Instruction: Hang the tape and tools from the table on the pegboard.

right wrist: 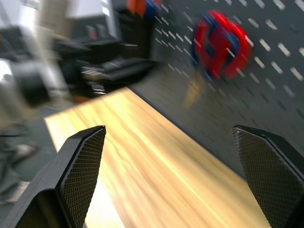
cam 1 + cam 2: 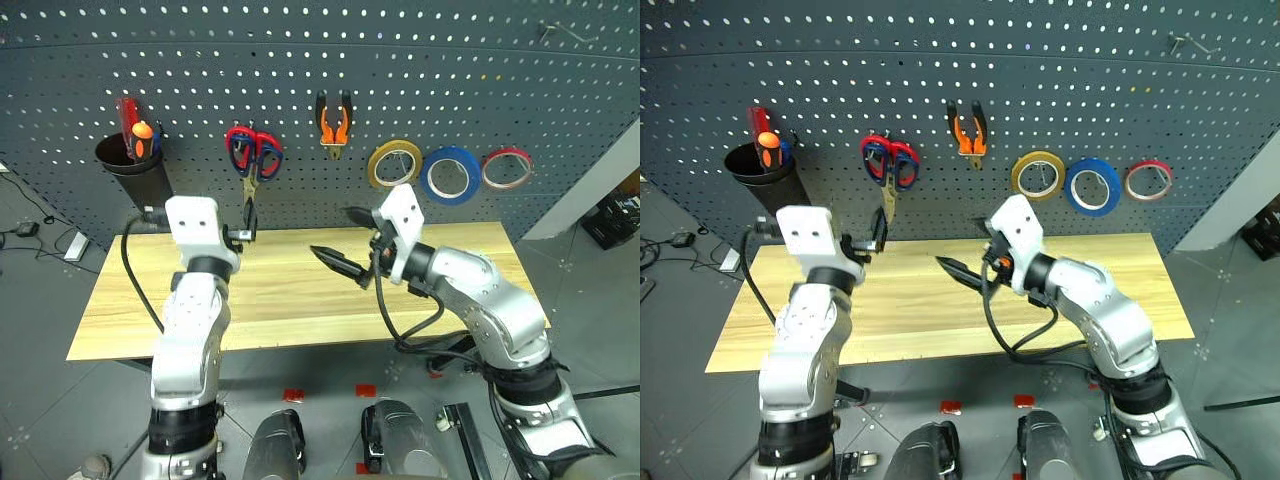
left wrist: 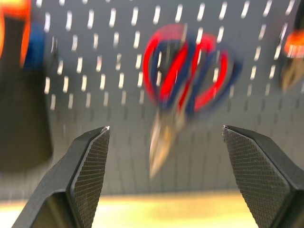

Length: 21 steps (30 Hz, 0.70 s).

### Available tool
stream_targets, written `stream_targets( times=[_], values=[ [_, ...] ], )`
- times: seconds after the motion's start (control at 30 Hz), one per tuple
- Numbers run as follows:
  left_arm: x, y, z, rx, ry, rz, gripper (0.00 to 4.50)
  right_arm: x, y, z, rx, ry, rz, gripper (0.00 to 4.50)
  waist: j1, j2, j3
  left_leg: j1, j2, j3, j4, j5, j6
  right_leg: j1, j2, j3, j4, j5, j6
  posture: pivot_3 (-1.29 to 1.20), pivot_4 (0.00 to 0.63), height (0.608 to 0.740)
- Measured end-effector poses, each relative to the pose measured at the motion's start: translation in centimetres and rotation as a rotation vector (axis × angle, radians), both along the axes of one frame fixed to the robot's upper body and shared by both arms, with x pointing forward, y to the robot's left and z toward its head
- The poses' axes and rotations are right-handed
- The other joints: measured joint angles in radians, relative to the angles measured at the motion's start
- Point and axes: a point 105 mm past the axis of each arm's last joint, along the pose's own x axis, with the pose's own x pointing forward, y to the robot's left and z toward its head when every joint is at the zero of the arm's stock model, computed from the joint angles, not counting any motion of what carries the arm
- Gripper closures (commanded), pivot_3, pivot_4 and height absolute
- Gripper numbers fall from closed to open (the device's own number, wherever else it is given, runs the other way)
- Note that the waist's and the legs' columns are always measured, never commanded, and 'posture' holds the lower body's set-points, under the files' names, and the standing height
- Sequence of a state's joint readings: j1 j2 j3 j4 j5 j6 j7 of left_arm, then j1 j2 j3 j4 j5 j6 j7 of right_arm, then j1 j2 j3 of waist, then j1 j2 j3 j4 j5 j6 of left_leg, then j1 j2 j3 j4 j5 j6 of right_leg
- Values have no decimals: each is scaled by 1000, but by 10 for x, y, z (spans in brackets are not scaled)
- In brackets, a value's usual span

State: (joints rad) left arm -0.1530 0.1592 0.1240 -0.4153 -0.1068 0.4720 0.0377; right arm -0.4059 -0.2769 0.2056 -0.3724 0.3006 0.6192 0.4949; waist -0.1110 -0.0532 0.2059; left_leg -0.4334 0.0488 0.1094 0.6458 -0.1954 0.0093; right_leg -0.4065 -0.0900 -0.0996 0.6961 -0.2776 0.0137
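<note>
Gaping wide and empty, left gripper (image 2: pixel 246 234) and right gripper (image 2: pixel 338 262) over bare table (image 2: pixel 290 290), scissors (image 2: pixel 252 158) at twelve o'clock from the left, blades down on pegboard (image 2: pixel 420 70), pliers (image 2: pixel 333 122) and tape (image 2: pixel 450 175) hung beyond.

Grey tiled floor (image 2: pixel 50 400) w/ red tape marks (image 2: pixel 365 389). Cables and a power strip (image 2: pixel 75 245) lie at left. Black crate (image 2: pixel 615 220) far right.
</note>
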Motion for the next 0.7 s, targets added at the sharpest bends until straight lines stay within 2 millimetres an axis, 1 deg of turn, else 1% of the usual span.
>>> stream_targets(
  times=[0.07,0.13,0.2,0.27,0.37,0.43,0.47,0.53,0.6,0.7],
  values=[
    [-4,1,-12,-10,45,13,517,8,-14,-20,-8,10,-111,0,2,0,-7,0,0,0,1,0,0,0,0,0,1,0,0,-194,121,740],
    [-6,4,-19,-6,69,27,517,17,-31,-39,-20,13,-232,0,3,2,-17,1,0,0,1,0,0,1,1,1,1,0,0,-188,100,740],
    [-9,7,-27,-20,96,37,517,26,-53,-58,-39,-32,-386,0,3,3,-33,1,0,0,1,0,0,1,1,2,0,0,0,-187,93,740],
    [-11,16,-39,-36,131,61,517,32,-71,-74,-37,-60,-502,0,1,4,-45,3,0,1,0,0,0,1,2,3,0,0,0,-181,78,740],
    [-14,24,-53,-39,173,73,517,37,-89,-87,1,-44,-580,0,-1,6,-60,3,0,1,0,0,0,1,2,4,0,0,0,-170,54,740],
    [-16,31,-64,-41,203,80,517,41,-105,-102,43,18,-638,0,-1,7,-77,3,0,1,0,0,0,2,3,3,0,0,0,-162,43,740],
    [-18,34,-68,-35,216,80,517,41,-113,-111,37,41,-664,0,-1,7,-83,3,0,1,0,0,0,2,3,3,0,0,0,-162,43,740],
    [-19,38,-73,-21,236,81,517,41,-123,-123,24,69,-691,0,-2,9,-90,3,0,1,0,0,0,2,3,4,-1,0,0,-153,28,740],
    [-20,39,-74,-17,234,78,517,40,-126,-133,15,89,-694,0,-3,11,-98,3,0,1,0,0,0,2,3,4,0,0,-1,-149,25,740],
    [-20,38,-72,-18,218,72,517,41,-124,-136,16,92,-682,0,-2,14,-111,3,0,1,0,0,0,2,3,4,0,0,-1,-143,21,740]
  ],
)
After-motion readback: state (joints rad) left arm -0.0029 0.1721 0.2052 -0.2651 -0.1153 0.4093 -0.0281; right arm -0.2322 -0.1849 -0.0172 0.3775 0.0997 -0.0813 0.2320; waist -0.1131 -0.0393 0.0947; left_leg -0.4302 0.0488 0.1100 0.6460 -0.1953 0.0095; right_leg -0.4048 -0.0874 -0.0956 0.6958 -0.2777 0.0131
